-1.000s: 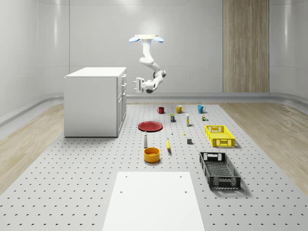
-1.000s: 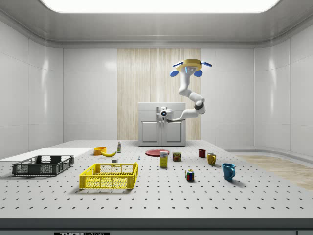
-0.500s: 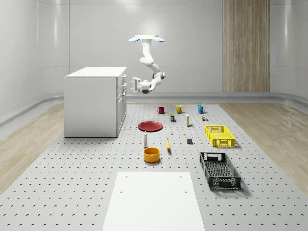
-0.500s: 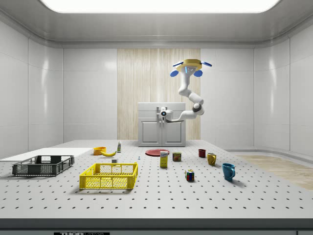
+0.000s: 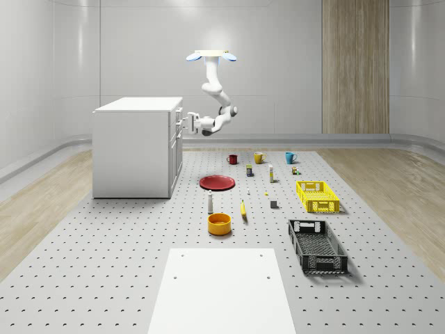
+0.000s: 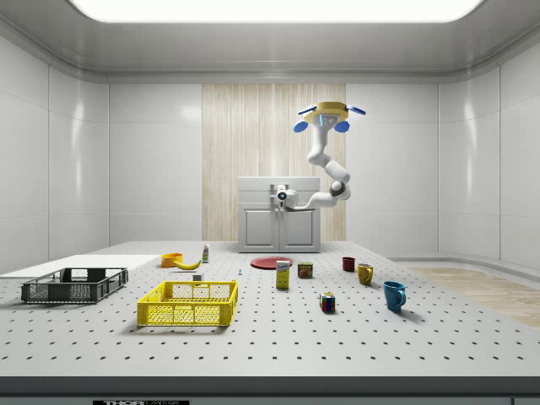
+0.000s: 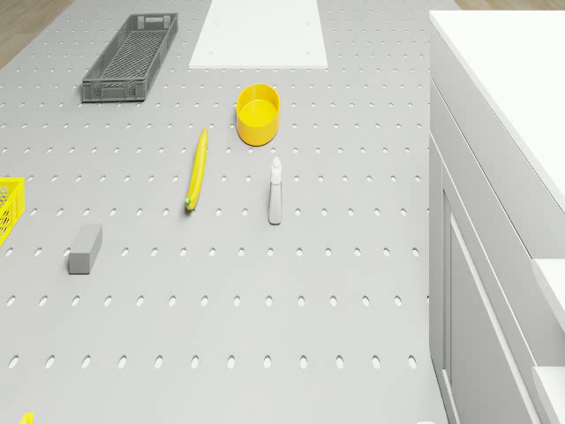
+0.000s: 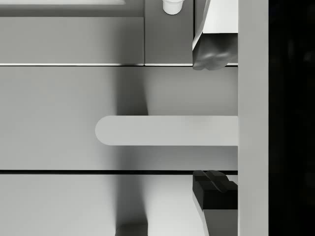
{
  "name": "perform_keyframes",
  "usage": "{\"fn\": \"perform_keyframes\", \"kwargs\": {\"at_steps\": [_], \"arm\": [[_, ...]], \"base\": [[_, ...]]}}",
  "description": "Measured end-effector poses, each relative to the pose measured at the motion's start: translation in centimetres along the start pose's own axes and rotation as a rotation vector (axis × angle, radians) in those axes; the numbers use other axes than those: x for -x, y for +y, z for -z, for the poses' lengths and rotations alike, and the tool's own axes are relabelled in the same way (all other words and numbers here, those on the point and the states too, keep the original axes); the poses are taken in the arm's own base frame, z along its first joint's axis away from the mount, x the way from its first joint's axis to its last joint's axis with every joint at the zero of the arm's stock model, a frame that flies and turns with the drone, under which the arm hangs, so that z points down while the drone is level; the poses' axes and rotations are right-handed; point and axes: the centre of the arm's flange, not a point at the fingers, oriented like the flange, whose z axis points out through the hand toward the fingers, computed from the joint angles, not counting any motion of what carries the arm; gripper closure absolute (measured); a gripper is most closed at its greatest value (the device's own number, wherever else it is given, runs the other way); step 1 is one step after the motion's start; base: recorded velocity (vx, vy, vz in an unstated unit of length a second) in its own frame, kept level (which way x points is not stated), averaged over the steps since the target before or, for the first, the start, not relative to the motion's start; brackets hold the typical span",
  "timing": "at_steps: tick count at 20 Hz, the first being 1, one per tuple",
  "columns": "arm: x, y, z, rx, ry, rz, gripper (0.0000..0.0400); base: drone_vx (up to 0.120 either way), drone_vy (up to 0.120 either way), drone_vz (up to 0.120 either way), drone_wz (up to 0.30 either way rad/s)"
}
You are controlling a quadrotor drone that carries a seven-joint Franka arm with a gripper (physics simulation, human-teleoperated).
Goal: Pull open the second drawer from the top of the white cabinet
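The robot arm is beside the white cabinet (image 5: 135, 146), its end effector (image 8: 214, 123) spread wide around a drawer handle (image 8: 167, 130), not gripping.

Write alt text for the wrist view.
A rounded white bar handle on a white drawer front sits between the two spread fingertips of the gripper, one on each side, neither touching it.
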Motion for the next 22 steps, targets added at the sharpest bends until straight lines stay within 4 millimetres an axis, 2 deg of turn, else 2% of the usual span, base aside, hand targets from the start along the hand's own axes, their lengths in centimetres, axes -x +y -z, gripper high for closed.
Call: {"fn": "perform_keyframes", "kwargs": {"at_steps": [12, 22], "arm": [[-0.5, 0.4, -1.6, 0.000, 0.000, 0.000, 0.0100], [-0.4, 0.3, -2.0, 0.000, 0.000, 0.000, 0.0100]], "base": [[0.000, 0.000, 0.000, 0.000], [0.000, 0.000, 0.000, 0.000]]}}
